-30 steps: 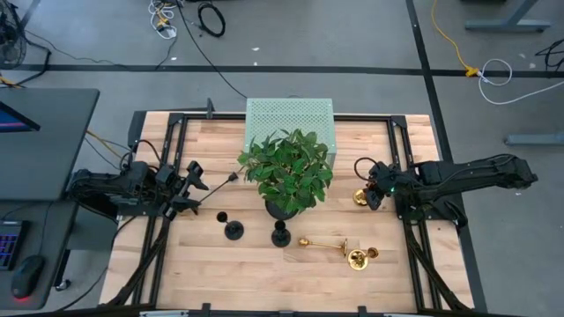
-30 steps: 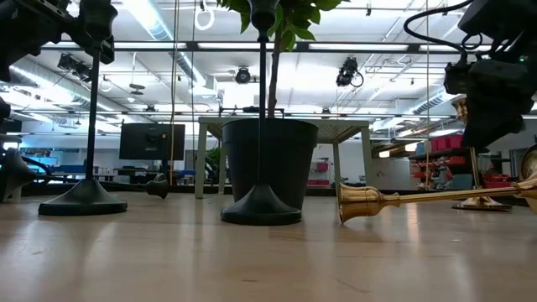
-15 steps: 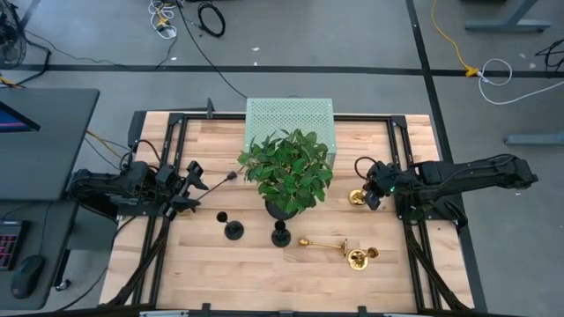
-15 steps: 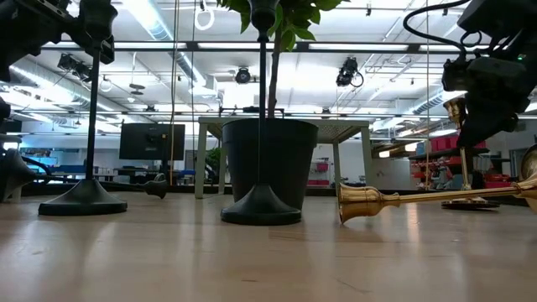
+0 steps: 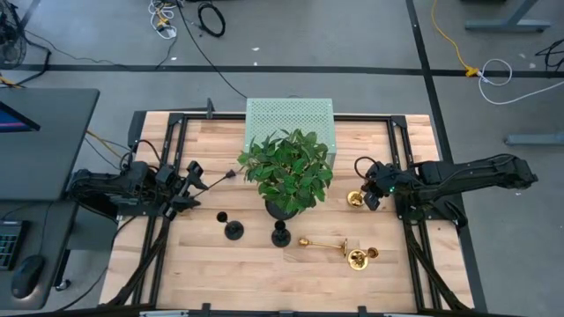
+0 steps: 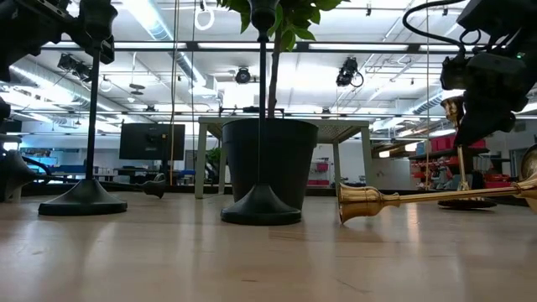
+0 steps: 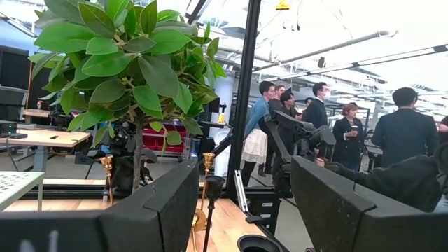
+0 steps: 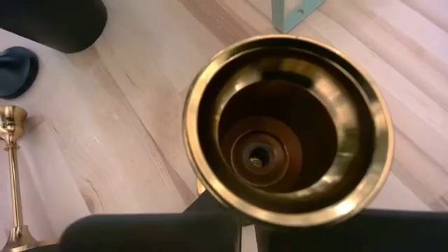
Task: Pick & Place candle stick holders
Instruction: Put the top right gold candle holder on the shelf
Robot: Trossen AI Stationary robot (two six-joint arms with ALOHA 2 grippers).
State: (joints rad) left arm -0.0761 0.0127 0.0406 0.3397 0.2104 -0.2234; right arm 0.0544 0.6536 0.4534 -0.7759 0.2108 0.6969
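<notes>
Two black candle stick holders (image 5: 233, 230) (image 5: 280, 234) stand on their round bases in front of the potted plant (image 5: 286, 167). One gold holder (image 5: 330, 246) lies on its side near the table's front right. Right of the plant stands a second gold holder (image 5: 355, 199), and my right gripper (image 5: 370, 195) is shut on its top. My left gripper (image 5: 196, 180) waits at the table's left, open, with nothing between its fingers (image 7: 175, 203). My right gripper holds the gold holder at its upper end, just under the cup (image 8: 287, 133). The cup's wide rim hides where the fingers (image 8: 161, 231) meet it. The fingers come from the table's right, slanting down. The holder stands nearly upright, its base (image 6: 464, 203) at table level.
The plant's black pot (image 5: 284, 209) stands mid-table, with a mint perforated box (image 5: 289, 119) behind it. The lying gold holder (image 6: 403, 199) stretches across the near right. Bare wood lies along the table's front edge. People stand beyond the table in the left wrist view.
My right gripper has taken hold of the standing gold holder's top and gone a little toward the table's left. The holder has shifted left with it, closer to the plant, and stays nearly upright.
</notes>
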